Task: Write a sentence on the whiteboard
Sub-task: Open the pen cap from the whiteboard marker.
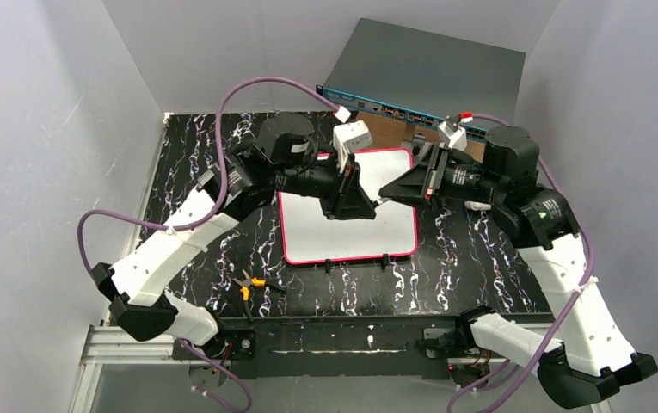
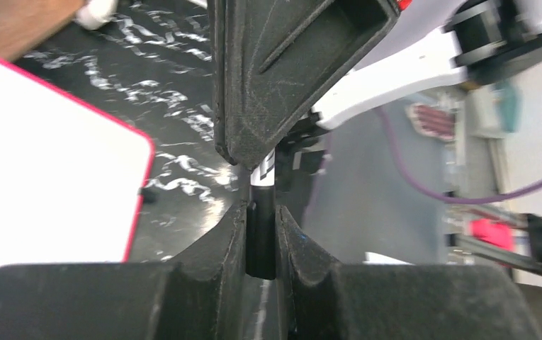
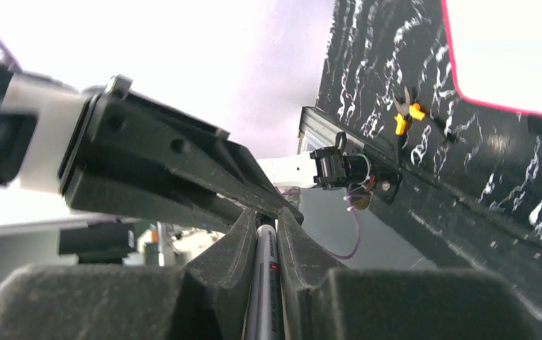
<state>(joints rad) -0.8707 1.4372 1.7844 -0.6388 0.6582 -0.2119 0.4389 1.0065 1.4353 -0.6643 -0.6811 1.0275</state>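
Note:
The whiteboard [image 1: 347, 237] lies flat on the black marbled table, white with a pink-red frame. Its visible face is plain white, and no sentence is on it yet. Above the board's upper right part the two grippers meet tip to tip on one marker [image 1: 379, 200]. My left gripper [image 2: 261, 212] is shut on the marker's black cap end [image 2: 261, 244]. My right gripper [image 3: 266, 221] is shut on the grey marker barrel [image 3: 264, 283]. The whiteboard also appears in the left wrist view [image 2: 41, 163] and the right wrist view [image 3: 509, 49].
A grey-teal network switch box [image 1: 428, 73] leans at the back, over a brown surface [image 1: 385, 129]. Orange-handled pliers [image 1: 248, 284] lie on the table left of the board's front edge. A small white object [image 1: 478, 206] lies right of the board. Grey walls enclose the table.

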